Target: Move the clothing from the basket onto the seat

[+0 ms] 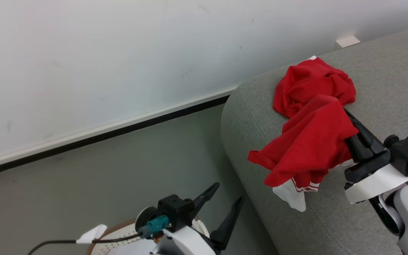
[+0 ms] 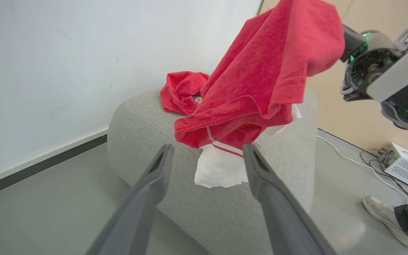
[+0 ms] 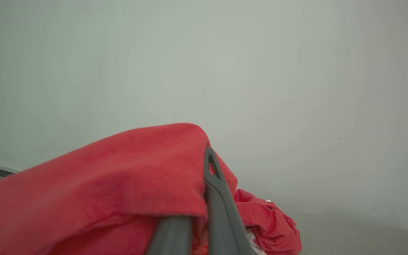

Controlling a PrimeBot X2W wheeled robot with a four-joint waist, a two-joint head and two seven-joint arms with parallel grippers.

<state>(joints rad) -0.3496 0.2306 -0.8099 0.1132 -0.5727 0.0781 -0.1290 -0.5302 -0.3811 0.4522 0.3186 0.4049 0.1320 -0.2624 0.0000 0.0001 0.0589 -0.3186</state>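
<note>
The seat (image 1: 384, 71) takes up the right of the scene, its rounded end pointing left toward the wall. The clothing (image 1: 310, 134) is already on it. One bunched part lies on the far top of the cushion, and the rest runs nearward from there, rising over the right gripper (image 3: 209, 170) and hanging down to a white, striped end at the seat's near-left edge. Its long axis therefore runs far to near, across the line of the fingers, which reach in from the right. The right gripper's jaws are pinched together on a fold of the clothing, with the red fabric draped over them. Letting go and drawing back to the right looks like all that remains. The basket (image 1: 113, 233) sits low at the near left, on the floor. The left gripper (image 1: 228, 193) hangs just above it, jaws spread wide and empty, well apart from the clothing.
</note>
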